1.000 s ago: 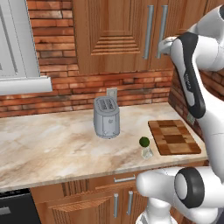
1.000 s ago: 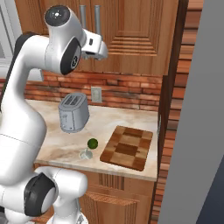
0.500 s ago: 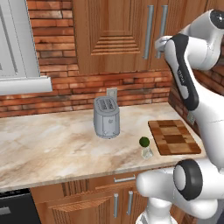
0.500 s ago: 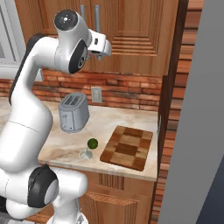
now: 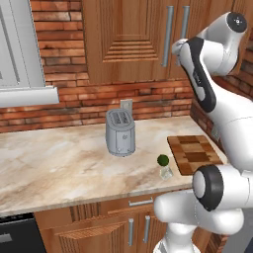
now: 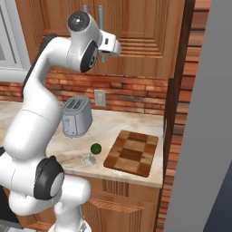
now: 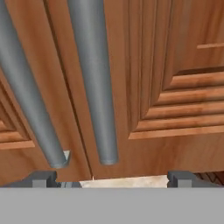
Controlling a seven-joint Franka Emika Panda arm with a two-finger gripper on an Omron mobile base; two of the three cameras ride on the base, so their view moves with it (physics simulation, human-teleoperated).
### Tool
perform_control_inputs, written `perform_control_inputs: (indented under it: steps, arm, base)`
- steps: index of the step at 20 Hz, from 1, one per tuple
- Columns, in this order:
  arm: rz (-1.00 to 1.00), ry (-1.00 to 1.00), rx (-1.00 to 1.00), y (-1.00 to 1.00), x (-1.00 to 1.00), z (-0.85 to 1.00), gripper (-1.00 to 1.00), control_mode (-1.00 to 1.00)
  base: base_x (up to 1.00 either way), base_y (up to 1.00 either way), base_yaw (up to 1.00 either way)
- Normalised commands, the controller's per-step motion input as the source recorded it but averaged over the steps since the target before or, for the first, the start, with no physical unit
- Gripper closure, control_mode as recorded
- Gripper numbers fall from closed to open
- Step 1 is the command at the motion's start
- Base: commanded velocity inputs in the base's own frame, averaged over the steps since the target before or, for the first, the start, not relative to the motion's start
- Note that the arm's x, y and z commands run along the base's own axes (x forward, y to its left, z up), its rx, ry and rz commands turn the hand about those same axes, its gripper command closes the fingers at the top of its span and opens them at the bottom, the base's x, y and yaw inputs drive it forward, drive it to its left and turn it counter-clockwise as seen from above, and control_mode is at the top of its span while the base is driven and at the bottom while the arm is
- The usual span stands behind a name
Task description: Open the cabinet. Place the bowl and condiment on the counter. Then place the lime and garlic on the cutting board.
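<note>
Cabinet (image 5: 133,39), warm-brown wood with panelled doors, both shut, hangs on the brick wall above the beige marble counter (image 5: 59,163). Its two long silver bar handles (image 7: 94,83) run just ahead of my gripper (image 7: 109,178), whose fingers (image 7: 43,178) stand spread wide, holding nothing. On the counter: a silver toaster (image 5: 120,132) near the back edge; a small dark green lime (image 5: 162,160) and pale whitish garlic bulb (image 5: 165,172) touching at the front edge; beside them, the block-patterned wooden cutting board (image 5: 193,153) at the right end.
</note>
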Motion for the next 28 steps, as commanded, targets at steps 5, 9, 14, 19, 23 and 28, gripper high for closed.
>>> perform_control_inputs:
  steps: [5, 9, 14, 19, 23, 28]
  arm:
    - [-0.01, 0.0, 0.0, -0.05, 0.47, -0.02, -1.0, -1.0]
    - [0.0, 0.0, 0.0, -0.02, 0.47, -0.04, -1.0, -1.0]
    - [0.0, 0.0, 0.0, -0.08, 0.42, -0.08, -1.0, -1.0]
    - [0.0, 0.0, 0.0, -0.11, 0.41, -0.16, -1.0, -1.0]
    - [-0.05, 0.0, 0.0, -0.27, 0.27, -0.19, -1.0, -1.0]
    - [-0.16, 0.0, -0.03, -0.53, 0.11, -0.3, -1.0, -1.0]
  base:
    - [0.0, 0.0, 0.0]
    - [0.0, 0.0, 0.0]
    - [0.0, 0.0, 0.0]
    - [0.0, 0.0, 0.0]
    - [0.0, 0.0, 0.0]
    - [0.0, 0.0, 0.0]
